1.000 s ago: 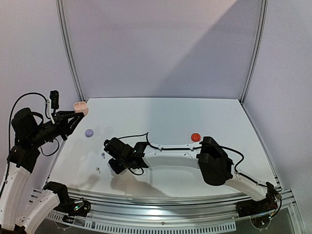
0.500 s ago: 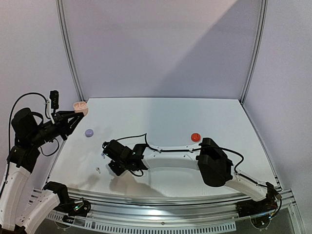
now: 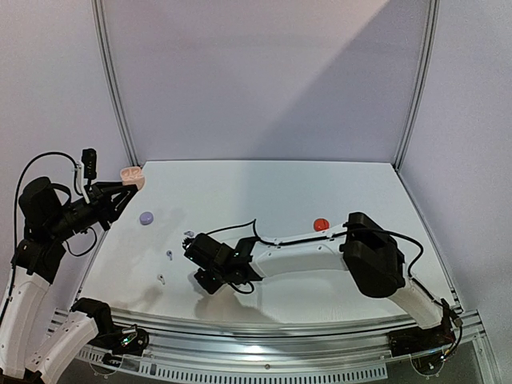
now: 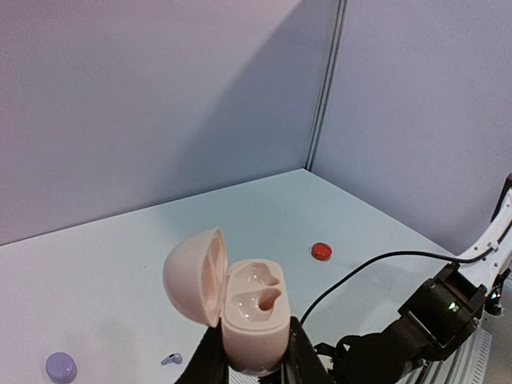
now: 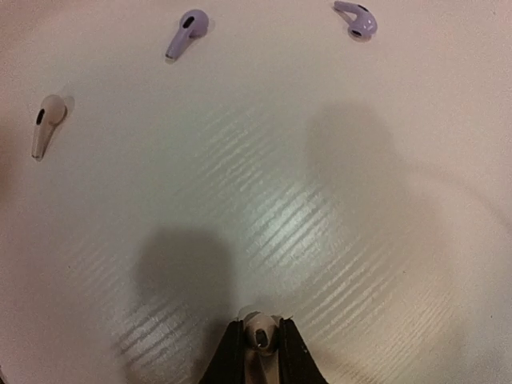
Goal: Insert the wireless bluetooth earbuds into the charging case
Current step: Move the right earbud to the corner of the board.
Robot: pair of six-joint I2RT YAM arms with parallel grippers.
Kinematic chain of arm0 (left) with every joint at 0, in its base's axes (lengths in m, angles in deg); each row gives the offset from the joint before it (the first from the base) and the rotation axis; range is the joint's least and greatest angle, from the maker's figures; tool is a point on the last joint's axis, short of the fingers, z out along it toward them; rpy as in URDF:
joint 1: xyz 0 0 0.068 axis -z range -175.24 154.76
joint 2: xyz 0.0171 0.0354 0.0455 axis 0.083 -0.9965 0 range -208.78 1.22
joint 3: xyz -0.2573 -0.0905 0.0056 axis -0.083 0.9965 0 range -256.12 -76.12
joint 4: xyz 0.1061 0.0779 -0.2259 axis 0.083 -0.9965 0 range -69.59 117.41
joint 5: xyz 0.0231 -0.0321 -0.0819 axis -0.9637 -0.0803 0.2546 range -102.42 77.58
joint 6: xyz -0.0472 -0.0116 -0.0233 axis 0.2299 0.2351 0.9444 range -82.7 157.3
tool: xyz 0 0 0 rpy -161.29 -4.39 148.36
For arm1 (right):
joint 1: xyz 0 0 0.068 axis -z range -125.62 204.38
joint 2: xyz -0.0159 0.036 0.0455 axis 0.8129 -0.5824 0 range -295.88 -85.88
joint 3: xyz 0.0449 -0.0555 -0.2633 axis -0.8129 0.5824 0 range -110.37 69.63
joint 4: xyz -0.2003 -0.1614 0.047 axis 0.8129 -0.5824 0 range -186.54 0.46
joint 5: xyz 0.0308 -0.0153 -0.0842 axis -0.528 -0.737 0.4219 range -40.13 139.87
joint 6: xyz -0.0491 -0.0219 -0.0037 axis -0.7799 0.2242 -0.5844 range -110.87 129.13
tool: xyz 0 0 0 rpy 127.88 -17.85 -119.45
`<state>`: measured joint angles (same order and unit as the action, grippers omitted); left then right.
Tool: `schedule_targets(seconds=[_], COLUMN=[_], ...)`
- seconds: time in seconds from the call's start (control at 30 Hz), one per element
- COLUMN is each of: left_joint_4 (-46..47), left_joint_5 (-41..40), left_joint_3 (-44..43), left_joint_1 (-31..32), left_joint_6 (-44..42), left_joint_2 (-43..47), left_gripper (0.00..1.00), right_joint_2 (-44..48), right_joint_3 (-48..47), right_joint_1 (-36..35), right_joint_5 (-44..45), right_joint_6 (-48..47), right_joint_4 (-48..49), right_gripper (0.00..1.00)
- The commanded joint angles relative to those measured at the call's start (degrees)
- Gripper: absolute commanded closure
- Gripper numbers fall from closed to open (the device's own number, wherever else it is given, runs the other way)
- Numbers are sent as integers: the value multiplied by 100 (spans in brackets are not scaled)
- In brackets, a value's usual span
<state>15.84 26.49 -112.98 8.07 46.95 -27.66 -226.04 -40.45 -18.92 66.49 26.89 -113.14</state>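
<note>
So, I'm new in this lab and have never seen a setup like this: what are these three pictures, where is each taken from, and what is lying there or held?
These are two robot arms bolted at the near edge of a white table. The wide picture comes from a fixed camera above and behind them; the other two come from a small camera on each wrist. The left tool is shut on an open pink case, held above the table, its sockets seemingly empty. The right tool, reaching across leftwards, pinches what looks like a pale earbud. On the table lie one lilac earbud, a second lilac earbud, a whitish earbud, a closed lilac case and a red case.
</note>
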Motion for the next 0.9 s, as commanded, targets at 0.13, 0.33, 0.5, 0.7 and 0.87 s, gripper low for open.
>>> schedule_targets(seconds=[0.13, 0.33, 0.5, 0.7, 0.87], left_joint_4=[-61, 33, 77, 78, 78], left_joint_5=[91, 129, 134, 129, 135], left_joint_3=[104, 193, 221, 208, 212], left_joint_1=[-67, -67, -67, -74, -72], left_joint_6=[-97, -47, -33, -48, -48], left_joint_2=[0, 10, 14, 23, 23], left_gripper=[100, 100, 100, 100, 100], right_joint_2=[964, 1715, 1912, 1870, 1862], right_joint_3=[1938, 2923, 2878, 2469, 1954], right_joint_1=[-33, -33, -26, 70, 205], right_joint_5=[76, -4, -84, -253, -437], right_joint_6=[481, 856, 928, 880, 708], right_joint_4=[-882, -948, -1118, -1302, -1659], right_gripper=[96, 93, 85, 76, 68])
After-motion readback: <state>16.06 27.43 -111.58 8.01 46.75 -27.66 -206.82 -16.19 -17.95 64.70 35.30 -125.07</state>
